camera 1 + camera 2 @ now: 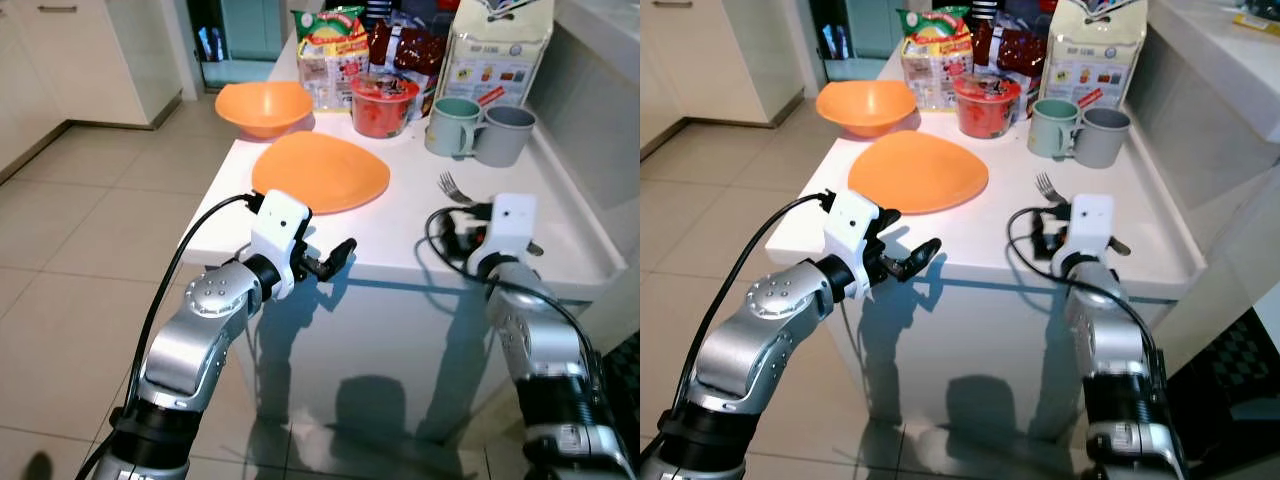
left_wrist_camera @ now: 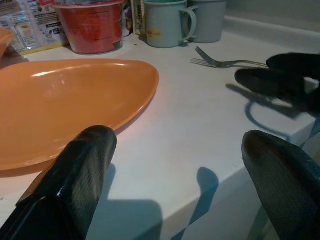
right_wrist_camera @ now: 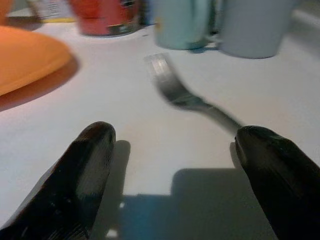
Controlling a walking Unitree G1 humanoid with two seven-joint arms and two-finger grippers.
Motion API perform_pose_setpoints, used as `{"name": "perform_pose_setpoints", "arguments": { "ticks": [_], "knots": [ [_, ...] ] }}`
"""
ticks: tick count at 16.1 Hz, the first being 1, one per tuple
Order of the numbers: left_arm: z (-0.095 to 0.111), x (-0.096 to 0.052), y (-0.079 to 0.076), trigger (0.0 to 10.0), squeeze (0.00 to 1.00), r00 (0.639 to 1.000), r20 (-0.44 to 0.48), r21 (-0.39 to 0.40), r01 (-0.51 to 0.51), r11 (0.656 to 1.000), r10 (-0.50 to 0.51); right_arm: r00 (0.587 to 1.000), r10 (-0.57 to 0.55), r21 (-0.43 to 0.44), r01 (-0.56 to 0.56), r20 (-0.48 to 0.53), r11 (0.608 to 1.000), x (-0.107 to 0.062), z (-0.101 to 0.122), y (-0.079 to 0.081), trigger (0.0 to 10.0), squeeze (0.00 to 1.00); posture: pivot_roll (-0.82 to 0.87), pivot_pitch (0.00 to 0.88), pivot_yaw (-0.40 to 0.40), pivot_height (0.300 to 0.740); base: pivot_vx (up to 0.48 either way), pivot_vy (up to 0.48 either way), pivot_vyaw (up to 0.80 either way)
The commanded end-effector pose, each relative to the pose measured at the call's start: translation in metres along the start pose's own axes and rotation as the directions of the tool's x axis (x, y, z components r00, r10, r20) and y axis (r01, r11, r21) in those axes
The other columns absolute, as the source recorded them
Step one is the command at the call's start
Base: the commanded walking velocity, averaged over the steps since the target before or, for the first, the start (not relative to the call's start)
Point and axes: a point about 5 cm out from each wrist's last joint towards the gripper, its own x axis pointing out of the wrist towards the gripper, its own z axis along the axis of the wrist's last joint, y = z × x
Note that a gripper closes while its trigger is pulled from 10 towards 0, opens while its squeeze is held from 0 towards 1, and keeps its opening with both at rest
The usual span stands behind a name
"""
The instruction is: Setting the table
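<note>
Spreading our right gripper (image 3: 172, 165) wide before the fork (image 3: 185, 95); left gripper (image 2: 185, 175) unclenched beside the plate (image 2: 65, 100).

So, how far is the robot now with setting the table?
Done, it seems: the orange plate lies flat on the white table. In hand: the right gripper is open over the table, the fork lying just ahead of its fingertips, not yet grasped. The left gripper is open at the table edge by the plate. Left: the fork, perhaps the orange bowl and the mugs.
</note>
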Motion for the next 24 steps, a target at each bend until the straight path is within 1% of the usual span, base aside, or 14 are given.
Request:
{"name": "perform_pose_setpoints", "arguments": {
  "ticks": [1,2,4,5,6,8,11,15,16,18,20,22,23,24],
  "knots": [
    [0.004,-0.001,0.001,10.0,0.00,1.000,0.008,0.005,-0.005,1.000,0.005,0.964,0.085,0.048,-0.075,-0.254,0.996,-0.014,-0.054,0.018,10.0,0.00,0.04,0.051,0.022,0.740,0.000,0.000,0.00],
    [0.004,-0.002,0.001,10.0,0.00,1.000,0.008,0.005,-0.007,1.000,0.007,0.958,0.130,0.055,-0.119,-0.257,0.991,-0.021,-0.054,0.026,10.0,0.00,0.04,0.051,0.021,0.740,0.000,0.000,0.00],
    [0.004,-0.002,0.001,10.0,0.00,1.000,0.009,0.004,-0.010,1.000,0.010,0.960,0.141,0.040,-0.136,-0.242,0.990,-0.025,-0.051,0.029,10.0,0.00,0.04,0.052,0.018,0.740,0.000,0.000,0.00],
    [0.004,-0.001,0.001,10.0,0.00,1.000,0.010,0.004,-0.011,1.000,0.011,0.969,0.136,0.007,-0.138,-0.207,0.990,-0.024,-0.045,0.028,10.0,0.00,0.04,0.051,0.019,0.740,0.000,0.000,0.00],
    [0.005,-0.001,0.001,10.0,0.00,1.000,0.012,0.005,-0.013,1.000,0.013,0.985,0.110,-0.035,-0.115,-0.132,0.993,-0.021,-0.030,0.025,10.0,0.00,0.04,0.049,0.017,0.740,0.000,0.000,0.00],
    [0.005,0.000,0.001,10.0,0.00,1.000,0.013,0.005,-0.013,1.000,0.013,0.994,0.083,-0.041,-0.086,-0.071,0.995,-0.016,-0.012,0.020,10.0,0.00,0.04,0.044,0.015,0.740,0.000,0.000,0.00],
    [0.005,0.000,0.001,10.0,0.00,1.000,0.015,0.007,-0.015,1.000,0.015,0.997,0.051,-0.044,-0.053,-0.051,0.998,-0.011,-0.004,0.013,10.0,0.00,0.04,0.040,0.014,0.740,0.000,0.000,0.00],
    [0.005,-0.002,0.003,10.0,0.00,1.000,0.014,0.013,-0.019,1.000,0.018,0.999,0.040,-0.030,-0.040,0.022,0.999,-0.010,0.016,0.013,10.0,0.00,0.05,0.020,0.009,0.740,0.000,0.000,0.00],
    [0.004,-0.001,0.003,10.0,0.00,1.000,0.012,0.014,-0.017,1.000,0.017,0.998,0.036,-0.047,-0.034,0.050,0.998,-0.013,0.035,0.011,10.0,0.00,0.04,0.010,0.005,0.740,0.000,0.000,0.00],
    [0.003,-0.001,0.002,10.0,0.00,1.000,0.012,0.014,-0.016,1.000,0.016,0.999,0.014,-0.048,-0.012,0.038,0.999,-0.015,0.042,0.006,10.0,0.00,0.04,0.003,0.004,0.740,0.000,0.000,0.00],
    [0.002,0.000,0.002,10.0,0.00,1.000,0.012,0.013,-0.012,1.000,0.012,1.000,-0.009,-0.010,0.009,0.010,1.000,-0.017,0.053,-0.002,10.0,0.00,0.03,0.000,0.002,0.740,0.000,0.000,0.00],
    [0.001,0.001,0.000,10.0,0.00,1.000,0.013,0.013,-0.006,1.000,0.006,1.000,-0.013,0.053,0.014,-0.018,0.999,-0.015,0.060,-0.002,10.0,0.00,0.02,0.000,0.003,0.740,0.000,0.000,0.00],
    [0.001,0.001,-0.001,10.0,0.00,1.000,0.013,0.014,-0.001,1.000,0.001,0.997,-0.035,0.092,0.041,-0.071,0.995,-0.010,0.059,-0.004,10.0,0.00,0.02,0.000,0.001,0.740,0.000,0.000,0.00],
    [0.001,0.001,-0.001,10.0,0.00,1.000,0.013,0.016,0.000,1.000,0.000,0.992,-0.064,0.093,0.074,-0.106,0.993,-0.006,0.056,-0.007,10.0,0.00,0.03,0.000,0.000,0.740,0.000,0.000,0.00]
  ]
}}
